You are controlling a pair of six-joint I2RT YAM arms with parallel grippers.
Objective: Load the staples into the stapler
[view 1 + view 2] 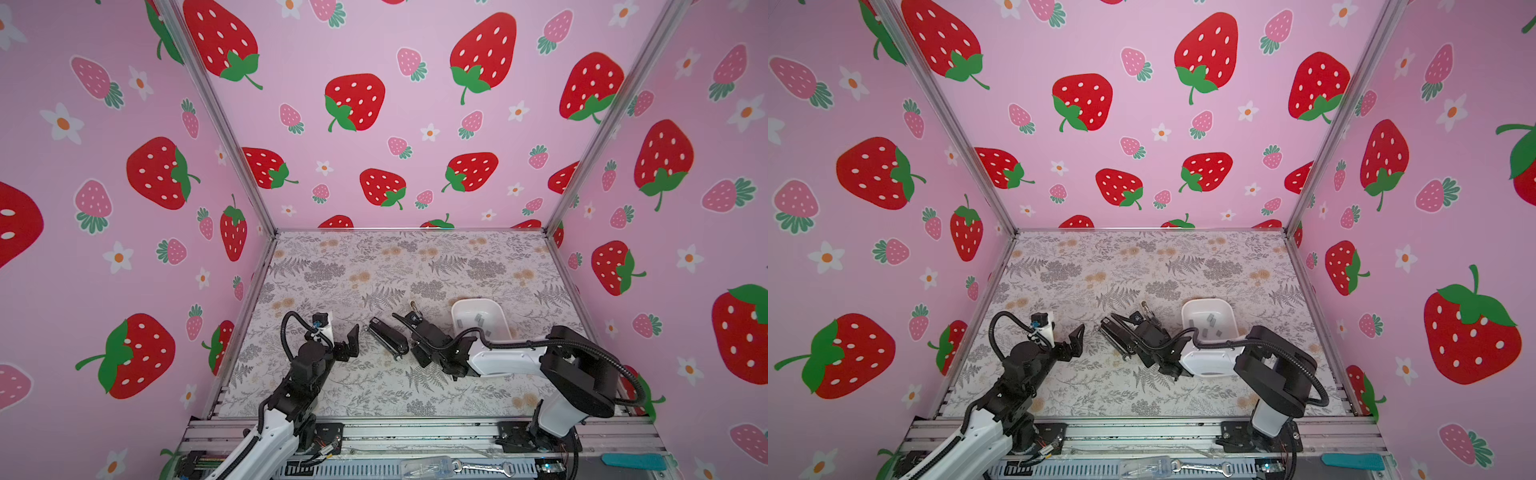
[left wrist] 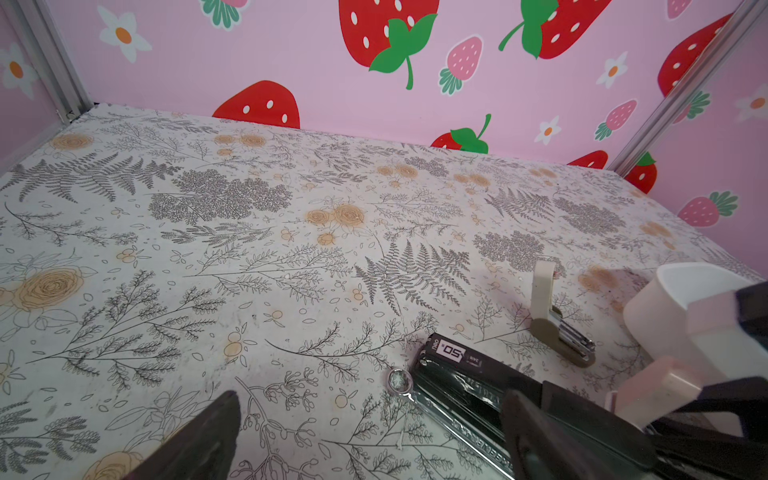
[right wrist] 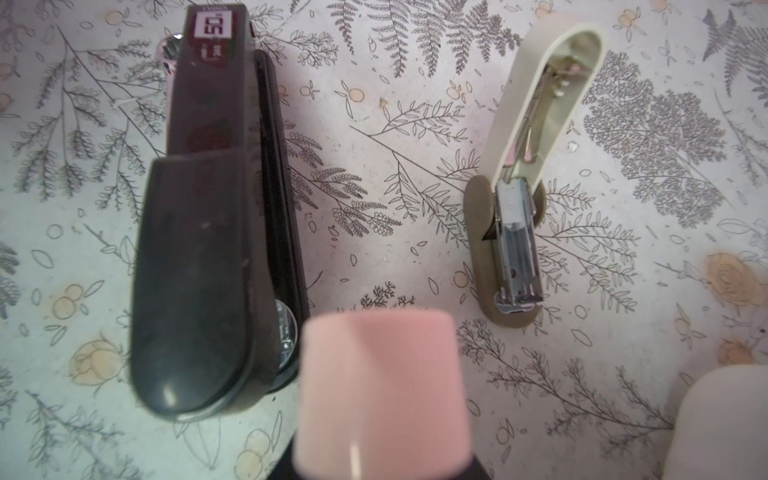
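The black stapler (image 1: 388, 336) (image 1: 1117, 332) lies on the floral mat between both arms, white label (image 2: 451, 351) at its far end, silver metal along one side (image 3: 216, 249). Several grey staples (image 1: 478, 319) (image 1: 1210, 319) lie in the white tray (image 1: 457, 307). My left gripper (image 1: 353, 338) (image 2: 370, 440) stands open just left of the stapler, one of its fingers (image 2: 540, 436) in front of the stapler's near part. My right gripper (image 1: 409, 322) hovers beside the stapler's right side, shut on a small pink stapler-like item (image 3: 382, 395) (image 2: 660, 390).
A tiny beige stapler (image 3: 515, 249) (image 2: 557, 324) lies opened on the mat between the black stapler and the tray (image 1: 1185, 309). Pink walls close in the mat on three sides. A wrench (image 1: 482, 467) and a teal tool (image 1: 633, 461) rest on the front rail.
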